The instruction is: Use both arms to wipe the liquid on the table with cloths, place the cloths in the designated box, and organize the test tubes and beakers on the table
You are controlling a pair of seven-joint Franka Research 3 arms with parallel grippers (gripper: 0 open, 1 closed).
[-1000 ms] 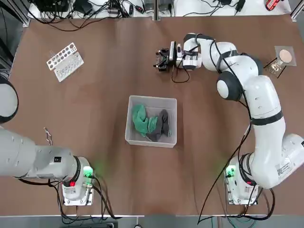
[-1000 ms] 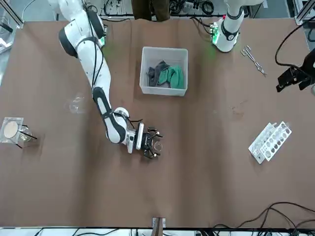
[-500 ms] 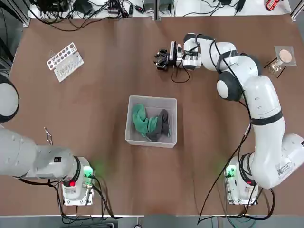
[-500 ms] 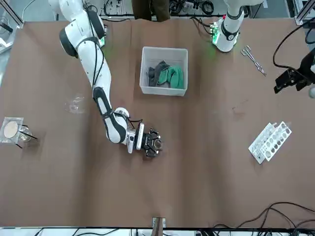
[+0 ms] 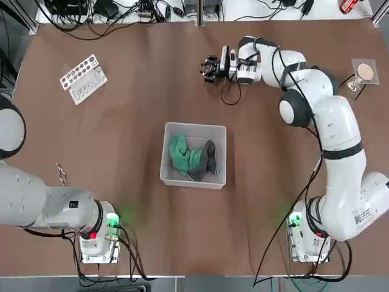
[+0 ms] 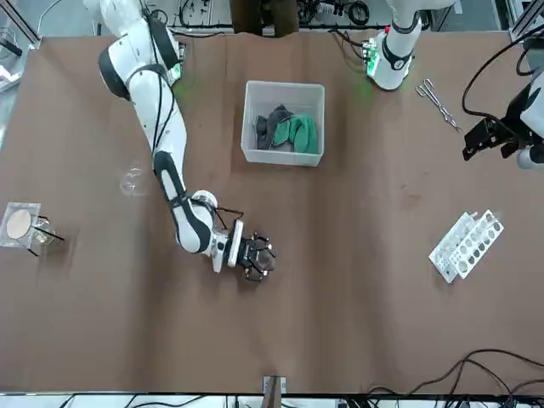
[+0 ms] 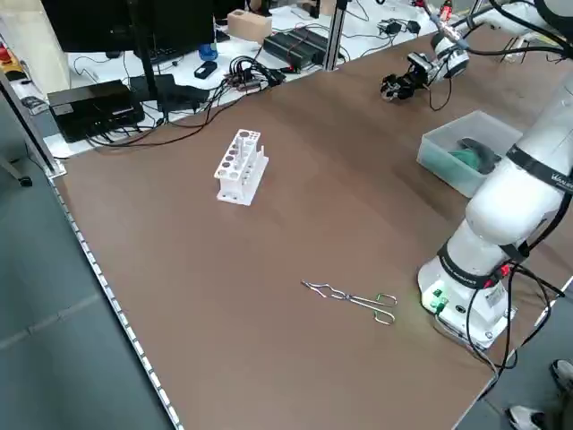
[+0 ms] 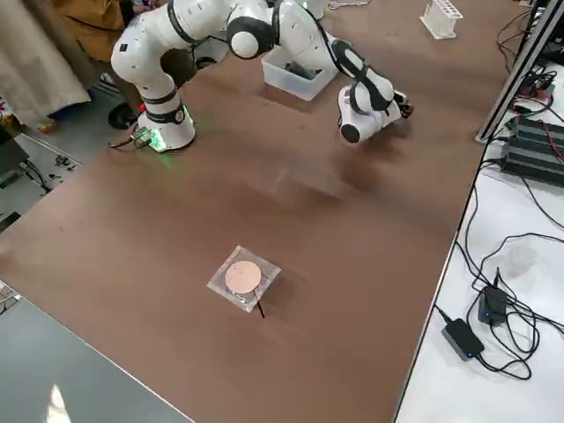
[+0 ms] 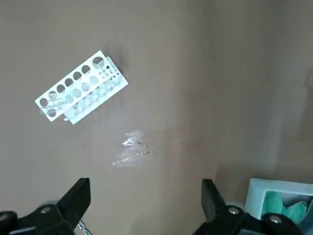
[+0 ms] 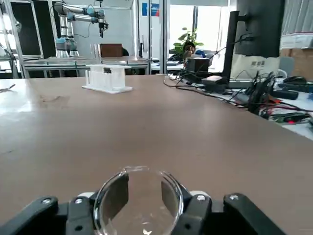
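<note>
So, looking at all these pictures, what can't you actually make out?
- Contents of the glass beaker: clear glass, right wrist view, so I can't tell if any liquid is inside.
- The left pincer in the top view: cut off by the left edge.
- Box floor under the cloths: hidden by them, top view.
- Tubes in the white rack: too small and see-through to count, left wrist view.

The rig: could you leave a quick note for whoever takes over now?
Right gripper: gripping a beaker, past the box.
Left gripper: open, empty, high on the left side.
Cloths: both in the box.
Rack: far left. Scissor-like tool: near left.
Left to do: probably set the beaker down, and wipe the wet-looking patch.
</note>
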